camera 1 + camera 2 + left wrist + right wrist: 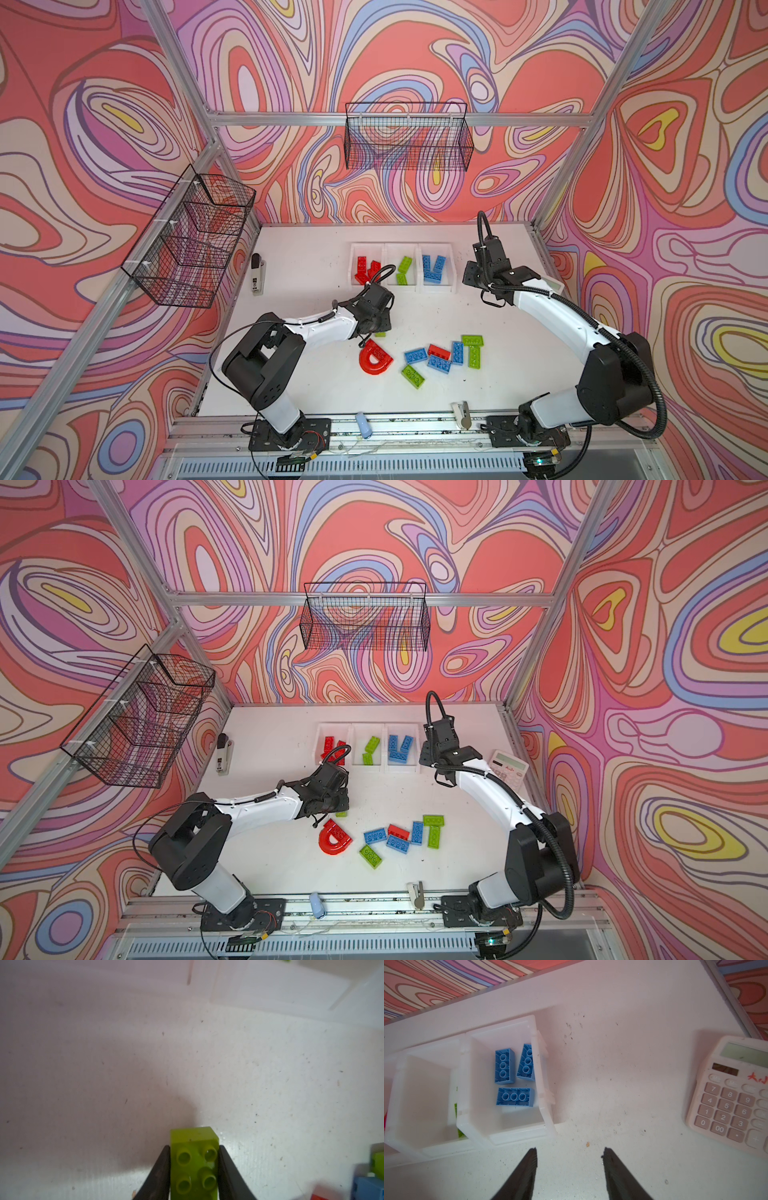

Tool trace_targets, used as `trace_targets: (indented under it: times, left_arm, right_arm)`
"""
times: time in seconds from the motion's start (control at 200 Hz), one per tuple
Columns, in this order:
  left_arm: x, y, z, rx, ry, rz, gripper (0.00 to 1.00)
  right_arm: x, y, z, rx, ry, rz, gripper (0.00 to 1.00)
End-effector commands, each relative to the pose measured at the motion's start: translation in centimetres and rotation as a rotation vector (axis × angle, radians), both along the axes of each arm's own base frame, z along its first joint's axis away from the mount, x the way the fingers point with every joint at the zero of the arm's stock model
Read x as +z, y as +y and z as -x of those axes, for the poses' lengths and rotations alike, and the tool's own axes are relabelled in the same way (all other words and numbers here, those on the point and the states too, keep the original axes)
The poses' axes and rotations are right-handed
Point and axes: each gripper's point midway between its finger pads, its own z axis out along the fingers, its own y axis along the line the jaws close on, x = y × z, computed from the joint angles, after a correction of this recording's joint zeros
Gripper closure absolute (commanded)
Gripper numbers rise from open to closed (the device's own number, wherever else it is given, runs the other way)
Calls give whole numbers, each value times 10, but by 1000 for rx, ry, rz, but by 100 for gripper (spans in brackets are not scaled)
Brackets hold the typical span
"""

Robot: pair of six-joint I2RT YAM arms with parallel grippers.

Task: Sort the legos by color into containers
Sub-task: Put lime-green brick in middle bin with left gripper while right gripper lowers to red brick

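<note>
Gripping a lime green brick point(193, 1136) at the bench point(311, 257) centre, the left claw point(194, 1147) clamps tight; the right claw point(570, 1150) hangs spread, empty, beside the blue-filled container point(517, 1134).

Walls point(415, 62) swirl in coral, lilac, blue and yellow. White table point(307, 266), white bins point(467, 1088) with red bricks point(362, 266), lime bricks point(404, 266), blue bricks point(512, 1097). A red arch piece point(375, 357); a lime green brick point(194, 1165) between black fingers point(161, 1172); pale pink calculator point(726, 1101); black wire baskets point(407, 137)

Three white bins point(436, 288), two black wire baskets point(409, 137), six blue bricks point(415, 356), six lime green bricks point(412, 377), one red arch point(365, 368) and one calculator point(509, 766) are counted, while the overlapping red bricks point(439, 350) cannot be totalled.
</note>
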Motion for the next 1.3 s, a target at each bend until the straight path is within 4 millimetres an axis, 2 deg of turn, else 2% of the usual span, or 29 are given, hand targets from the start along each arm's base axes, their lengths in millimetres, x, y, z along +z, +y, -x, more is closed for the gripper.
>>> trace_targets:
  times: [0.0,0.085,0.2,0.336,0.591,0.751,0.866,0.947,1.007,1.137,1.252,1.297]
  left_arm:
    - [16,0,-11,-30,-47,-47,76]
    - [36,-6,-22,-53,-101,-51,77]
    - [72,-17,-51,-90,-221,-85,77]
    - [93,-34,-85,-140,-280,-115,77]
    - [92,-60,-149,-171,-304,-78,75]
    - [80,-68,-179,-177,-289,-69,69]
    - [79,-72,-189,-185,-287,-68,52]
    - [85,-73,-192,-185,-300,-60,39]
    - [91,-70,-192,-179,-314,-64,33]
    - [112,-58,-188,-162,-361,-56,29]
    - [142,-38,-174,-143,-409,-64,28]
    - [159,-29,-172,-122,-457,-51,28]
  right_arm:
    - [4,-10,8,-31,-7,8,45]
    - [-2,-9,12,-23,7,2,45]
    - [-20,-1,23,33,59,-24,46]
    - [-34,8,41,114,93,-59,45]
    - [-44,23,81,238,142,-139,43]
    - [-53,31,93,263,164,-196,43]
    - [-54,37,95,277,165,-217,43]
    - [-56,42,97,294,177,-220,43]
    - [-58,45,100,311,189,-214,43]
    - [-63,56,104,358,215,-223,42]
    - [-65,72,114,433,246,-211,41]
    - [-69,79,121,466,270,-194,41]
